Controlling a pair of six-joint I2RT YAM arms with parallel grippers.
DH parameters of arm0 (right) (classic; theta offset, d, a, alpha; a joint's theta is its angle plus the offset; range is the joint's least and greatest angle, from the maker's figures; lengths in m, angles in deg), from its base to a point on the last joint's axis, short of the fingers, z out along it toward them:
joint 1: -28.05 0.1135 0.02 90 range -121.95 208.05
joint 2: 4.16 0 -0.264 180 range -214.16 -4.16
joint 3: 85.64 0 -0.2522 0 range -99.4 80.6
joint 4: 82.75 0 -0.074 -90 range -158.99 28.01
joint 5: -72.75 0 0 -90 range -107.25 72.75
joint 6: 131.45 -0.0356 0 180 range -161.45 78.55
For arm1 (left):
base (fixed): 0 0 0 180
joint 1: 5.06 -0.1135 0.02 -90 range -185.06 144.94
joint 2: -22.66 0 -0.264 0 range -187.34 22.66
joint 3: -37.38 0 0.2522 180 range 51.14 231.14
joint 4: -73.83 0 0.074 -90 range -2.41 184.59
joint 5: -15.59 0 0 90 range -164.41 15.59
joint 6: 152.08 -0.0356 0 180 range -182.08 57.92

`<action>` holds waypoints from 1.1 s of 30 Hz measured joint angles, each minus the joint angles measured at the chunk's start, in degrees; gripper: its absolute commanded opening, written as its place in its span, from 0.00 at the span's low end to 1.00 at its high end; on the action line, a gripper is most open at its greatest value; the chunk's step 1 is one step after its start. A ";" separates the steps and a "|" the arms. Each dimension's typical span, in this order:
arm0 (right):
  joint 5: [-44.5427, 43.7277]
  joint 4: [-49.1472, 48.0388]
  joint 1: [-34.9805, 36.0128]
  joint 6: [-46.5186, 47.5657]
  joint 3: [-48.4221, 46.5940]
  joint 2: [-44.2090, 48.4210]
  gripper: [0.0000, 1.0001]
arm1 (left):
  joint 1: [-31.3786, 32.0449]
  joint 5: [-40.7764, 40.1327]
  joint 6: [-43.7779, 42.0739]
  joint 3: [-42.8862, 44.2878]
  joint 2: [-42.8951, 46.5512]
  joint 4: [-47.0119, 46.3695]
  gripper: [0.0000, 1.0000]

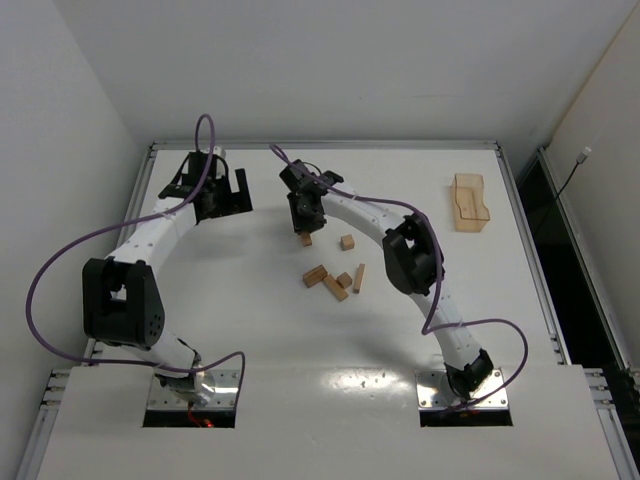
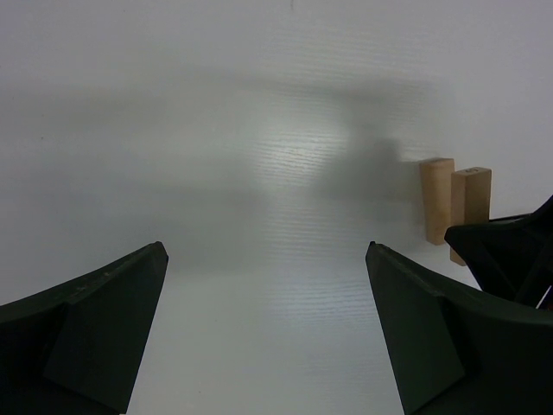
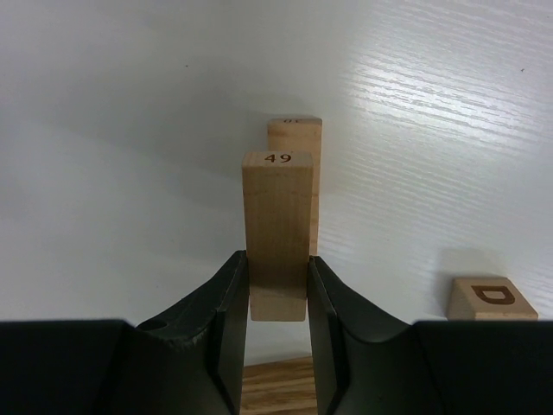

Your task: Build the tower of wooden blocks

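right wrist view showed the right end effector [image 3: 278,290] clamped on the lower end of the block marked 49 [image 3: 277,216], whose long axis ran straight up the frame, away from the fingers. just beyond it, offset slightly toward the right of the frame, a second block [image 3: 301,138] ran the same way; whether the two touched could not be told. a lettered cube [image 3: 491,298] sat apart at lower right. in the top external view, the loose blocks [image 1: 332,278] lay on the worktop [image 1: 250,330] just below this end effector in the frame. the left end effector [image 1: 225,190], fingers wide apart and empty, sat at upper left, well apart from them. the right arm looked the nearer, and the coming placement seemed to turn on keeping the held block parallel to its partner.
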 measured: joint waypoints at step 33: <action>0.26 -3.06 -1.62 3.37 -0.98 -4.17 0.60 | -1.44 0.87 0.00 0.02 -3.15 0.07 1.00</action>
